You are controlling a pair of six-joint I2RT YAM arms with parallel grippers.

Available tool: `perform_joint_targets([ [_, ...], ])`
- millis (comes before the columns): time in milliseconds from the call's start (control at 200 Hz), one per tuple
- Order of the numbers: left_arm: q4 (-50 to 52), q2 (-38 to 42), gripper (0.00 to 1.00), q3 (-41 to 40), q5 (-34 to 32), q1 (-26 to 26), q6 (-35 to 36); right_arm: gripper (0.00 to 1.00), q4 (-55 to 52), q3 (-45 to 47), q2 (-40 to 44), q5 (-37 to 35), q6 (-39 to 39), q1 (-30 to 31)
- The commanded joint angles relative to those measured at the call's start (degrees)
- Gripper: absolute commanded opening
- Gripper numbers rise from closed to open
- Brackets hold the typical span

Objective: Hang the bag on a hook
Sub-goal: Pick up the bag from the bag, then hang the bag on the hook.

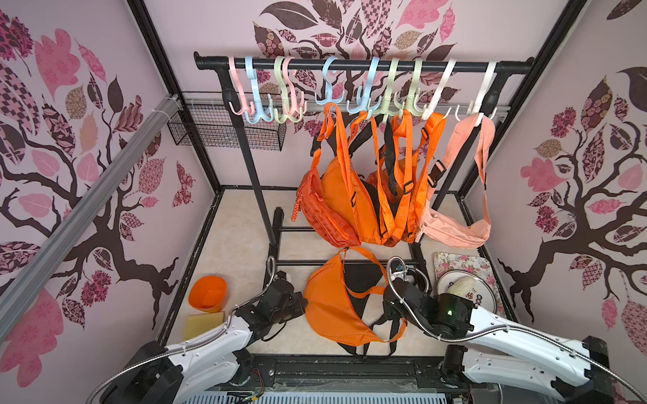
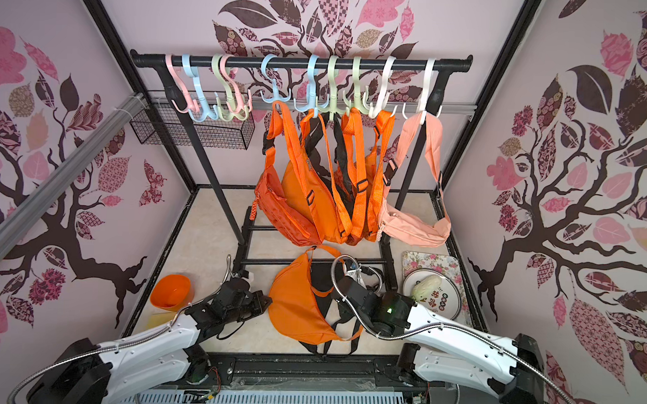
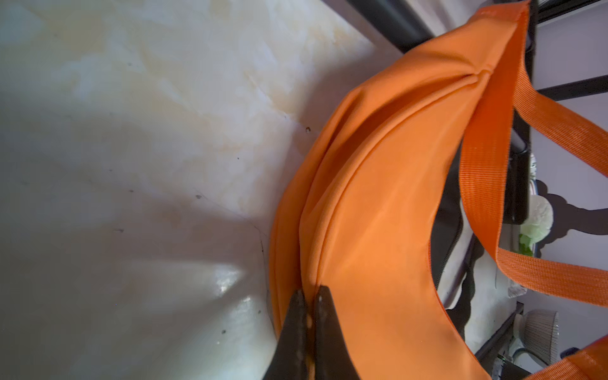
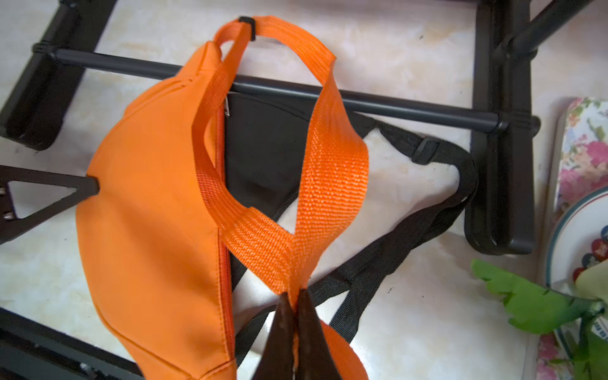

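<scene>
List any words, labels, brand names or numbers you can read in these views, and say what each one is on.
No text reads clearly in any view.
Plate: small red and dark printed marks near its rim, possibly characters, too blurred to read.
Orange bag on the floor: no label, logo or number shows on its visible side.

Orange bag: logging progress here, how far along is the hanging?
Done: left gripper pinches the orange bag at its edge, right gripper its strap. In hand: the bag lies on the floor, unlifted. Left: raise the strap onto a free hook.
</scene>
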State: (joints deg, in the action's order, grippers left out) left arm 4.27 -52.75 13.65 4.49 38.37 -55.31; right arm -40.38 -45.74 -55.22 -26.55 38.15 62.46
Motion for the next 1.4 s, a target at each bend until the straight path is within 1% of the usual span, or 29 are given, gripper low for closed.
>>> perform_joint_targets([
  [0, 3.7, 7.2, 0.00, -1.8, -2.5, 0.1, 0.3, 0.00, -5.1, -3.6, 0.0, -5.3, -0.8, 1.5],
  [105, 9.5, 17.9, 0.00, -2.0, -4.4, 0.1, 0.6, 0.00, -6.8, -5.1, 0.0, -6.4, -1.4, 2.4],
  [270, 22.3, 34.4, 0.00, -0.3, -8.0, 0.2, 0.2, 0.00, -7.9, -6.8, 0.4, -7.6, -3.3, 3.2],
  [390, 29.5, 42.2, 0.00, 2.2, -8.8, 0.2, 0.4, 0.00, -7.8, -9.4, -0.3, -8.7, -5.6, 4.0],
  [465, 33.6, 44.8, 0.00, 4.6, -9.4, 0.3, 1.2, 0.00, -7.7, -11.4, -1.0, -9.1, -7.3, 4.3],
  [565, 37.7, 46.5, 0.00, 8.6, -10.1, 0.2, 2.8, 0.00, -6.7, -14.1, -2.2, -8.4, -11.3, 4.4],
  [710, 41.7, 46.9, 0.00, 15.1, -10.4, 0.2, 4.6, 0.00, -3.8, -18.0, -4.5, -8.2, -17.8, 4.4],
  [830, 42.1, 46.6, 0.00, 20.6, -11.5, 0.2, 6.2, 0.00, -2.6, -22.7, -6.5, -7.5, -21.0, 4.4],
  [915, 43.2, 44.8, 0.00, 25.0, -12.0, 0.2, 8.3, 0.00, 0.1, -23.7, -6.1, -8.2, -23.2, 4.4],
  [995, 44.7, 43.5, 0.00, 28.5, -12.0, 0.2, 9.5, 0.00, 1.6, -24.8, -6.1, -9.1, -24.3, 4.4],
  [1140, 47.4, 44.7, 0.00, 32.2, -14.1, 0.2, 10.8, 0.00, 2.4, -27.9, -7.7, -9.6, -25.2, 4.4],
  [1240, 47.4, 43.5, 0.00, 35.0, -13.9, 0.2, 11.9, 0.00, 2.0, -30.3, -7.1, -9.1, -25.2, 4.4],
  [1320, 47.4, 42.2, 0.00, 37.2, -13.4, 0.2, 13.5, 0.00, 3.3, -31.3, -6.1, -9.1, -26.7, 4.4],
  [1390, 47.0, 42.6, 0.00, 38.4, -14.5, 0.1, 14.7, 0.00, 3.6, -33.1, -6.3, -9.6, -28.2, 4.3],
])
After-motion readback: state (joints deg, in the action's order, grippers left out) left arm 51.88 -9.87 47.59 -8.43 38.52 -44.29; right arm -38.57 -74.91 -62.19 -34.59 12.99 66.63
